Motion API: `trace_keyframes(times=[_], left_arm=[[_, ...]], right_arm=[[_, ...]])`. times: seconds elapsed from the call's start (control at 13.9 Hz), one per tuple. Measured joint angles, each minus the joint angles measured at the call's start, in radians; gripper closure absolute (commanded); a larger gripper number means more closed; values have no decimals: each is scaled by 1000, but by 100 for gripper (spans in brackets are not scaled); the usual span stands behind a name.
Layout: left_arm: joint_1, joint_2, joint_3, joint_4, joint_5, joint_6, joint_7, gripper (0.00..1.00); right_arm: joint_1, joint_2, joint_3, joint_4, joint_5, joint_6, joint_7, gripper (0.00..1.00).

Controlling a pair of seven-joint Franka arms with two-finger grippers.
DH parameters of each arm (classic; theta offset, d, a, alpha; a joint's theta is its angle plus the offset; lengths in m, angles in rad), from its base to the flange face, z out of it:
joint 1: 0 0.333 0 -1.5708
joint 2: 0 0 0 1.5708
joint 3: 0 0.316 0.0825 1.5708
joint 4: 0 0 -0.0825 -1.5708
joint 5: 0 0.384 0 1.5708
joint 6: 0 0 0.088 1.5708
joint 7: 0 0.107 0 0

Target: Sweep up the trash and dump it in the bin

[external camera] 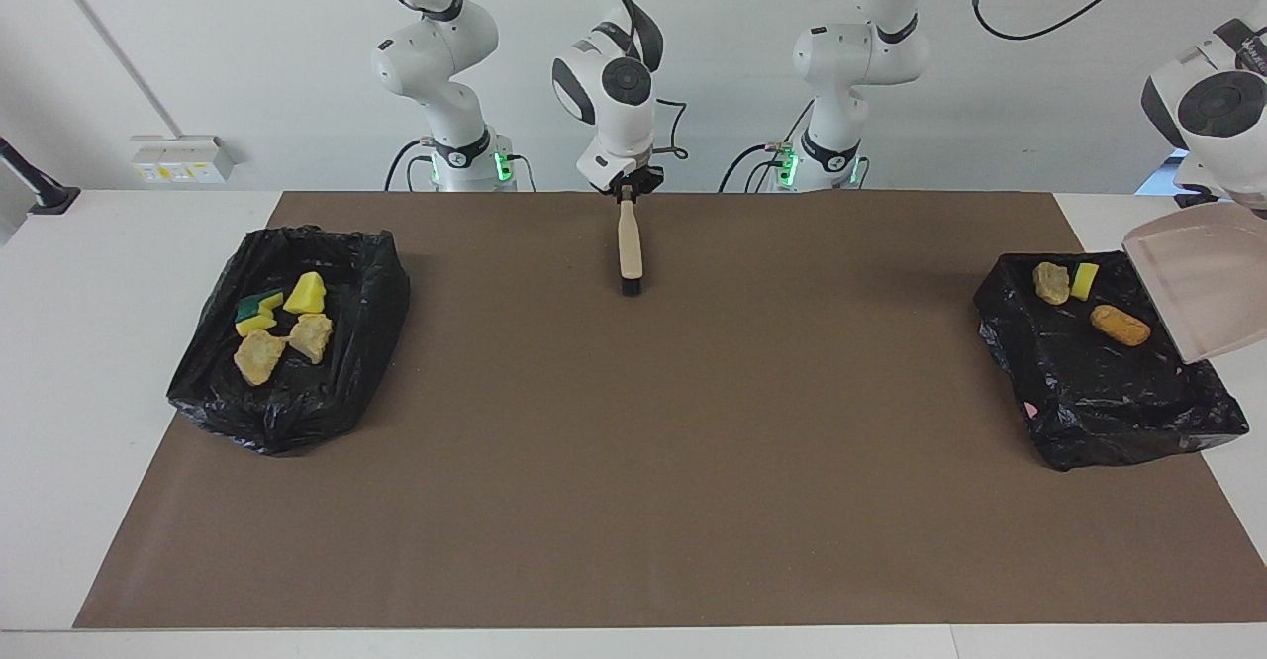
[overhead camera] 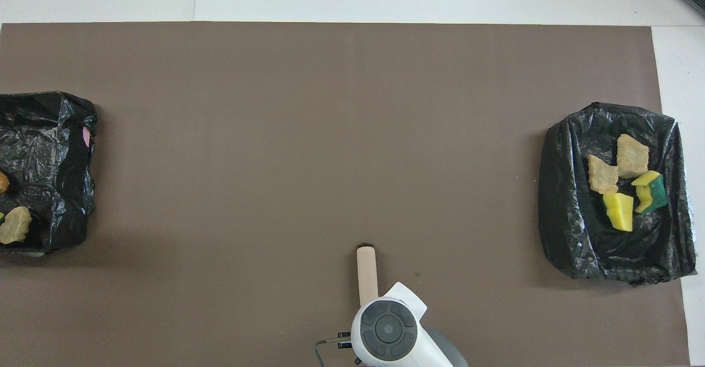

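Clamped on the brush [external camera: 629, 253] handle, the right gripper [external camera: 627, 187] is waiting at top centre; left gripper unseen, shut, tilting the dustpan [external camera: 1201, 288]. Light, soft trash [external camera: 1084, 293] is lying in both bins [external camera: 1109, 392].

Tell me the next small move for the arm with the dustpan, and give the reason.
Probably level the dustpan and swing it away from the bin at the left arm's end. It hangs tilted over that bin with nothing visible in it, and three scraps now lie in the bin, so that dump looks done.
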Motion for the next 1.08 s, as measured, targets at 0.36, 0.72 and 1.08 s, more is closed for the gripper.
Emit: trace_keyframes(times=[0.36, 0.72, 1.08], left_arm=[[-2, -2, -67, 116, -204, -170, -11, 100], [-14, 9, -259, 126, -404, -344, -235, 100], [-17, 54, -451, 124, -587, -462, -673, 100]], right_arm=[[-16, 8, -5, 10, 0, 2, 1, 0], [-88, 20, -9, 96, -35, -14, -8, 0], [-192, 23, -11, 208, -168, -36, -10, 0]])
